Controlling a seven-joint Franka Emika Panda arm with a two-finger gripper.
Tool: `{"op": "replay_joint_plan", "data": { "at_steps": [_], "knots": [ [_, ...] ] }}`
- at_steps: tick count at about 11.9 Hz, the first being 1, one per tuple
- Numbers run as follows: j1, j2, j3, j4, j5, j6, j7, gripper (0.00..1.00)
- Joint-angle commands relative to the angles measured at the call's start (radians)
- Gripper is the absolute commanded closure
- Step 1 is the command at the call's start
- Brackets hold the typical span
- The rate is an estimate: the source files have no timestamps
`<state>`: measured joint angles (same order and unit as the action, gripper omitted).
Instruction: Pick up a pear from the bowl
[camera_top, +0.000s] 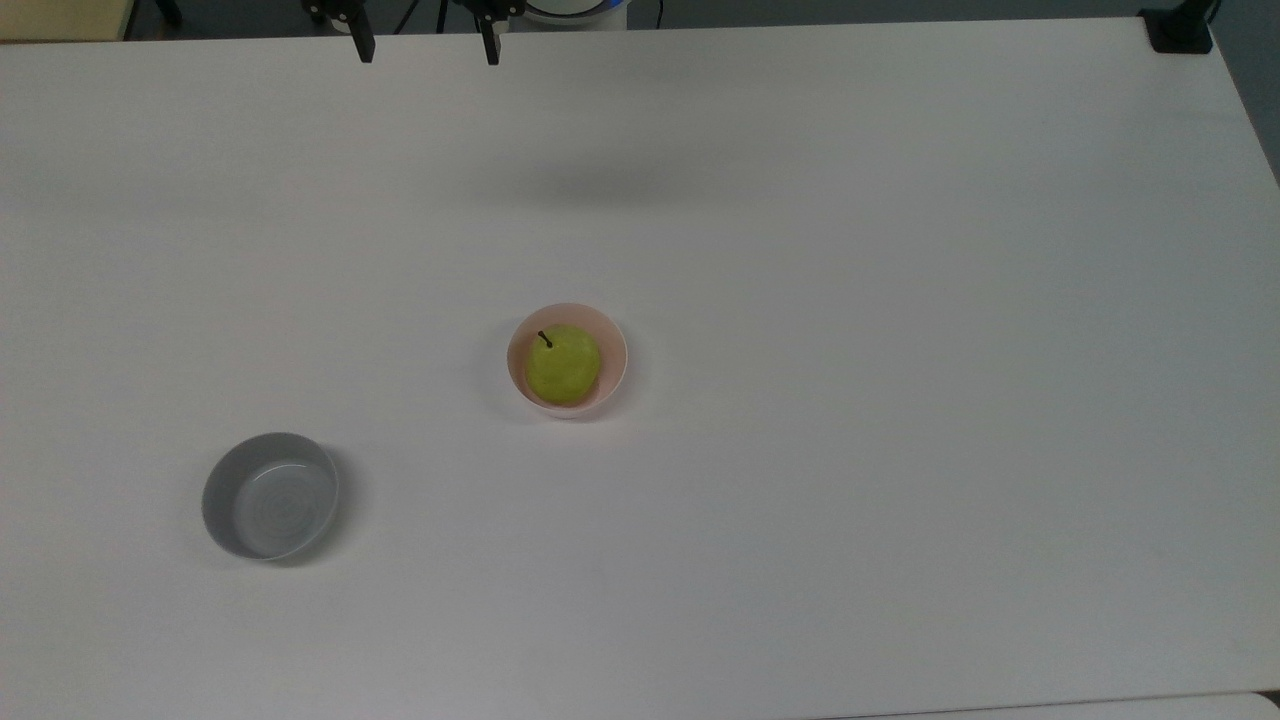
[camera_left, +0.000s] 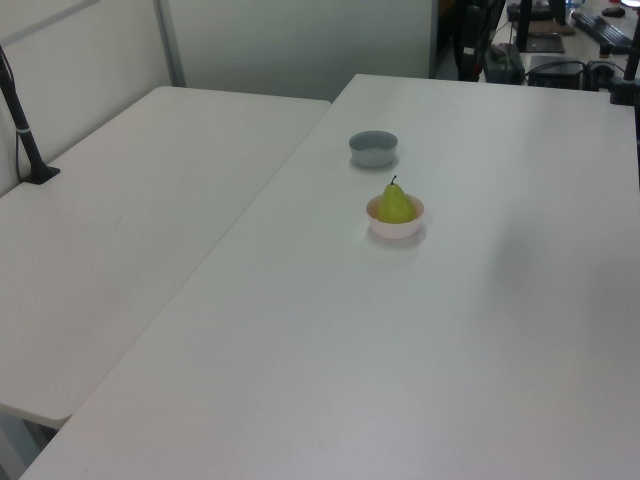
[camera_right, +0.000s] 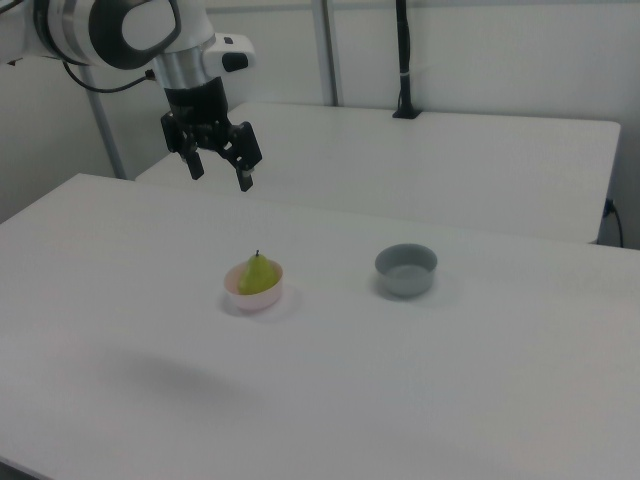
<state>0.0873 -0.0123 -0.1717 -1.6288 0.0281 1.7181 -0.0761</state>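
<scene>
Pear: the small yellow-green pear (camera_top: 563, 365) with a short dark stem sits inside the small round pale pink bowl (camera_top: 614, 345), near the middle of the white table (camera_top: 900, 300).
Other bowl: the grey shallow bowl (camera_top: 270, 495) stands well apart, toward the top view's lower left.
Tool: the black two-finger gripper (camera_right: 220, 168) hangs high above the table with its fingers spread wide, holding nothing.
Direction: the pear stands almost upright, long axis near vertical, stem on top, leaning a little toward the top view's upper left.
Handling: probably light, firm and smooth, so a little slippery.
Where to hold: I think across the wide lower body, above the bowl rim.
</scene>
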Motion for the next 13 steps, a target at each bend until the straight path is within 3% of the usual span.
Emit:
{"op": "replay_joint_plan", "data": {
  "at_steps": [1,10,13],
  "knots": [
    [0.006,-0.009,-0.009,-0.016,0.018,0.02,-0.019,0.0],
    [0.006,-0.008,-0.009,-0.016,0.013,0.02,-0.049,0.0],
    [0.005,0.035,-0.011,-0.011,0.007,0.024,-0.316,0.0]
  ]
}}
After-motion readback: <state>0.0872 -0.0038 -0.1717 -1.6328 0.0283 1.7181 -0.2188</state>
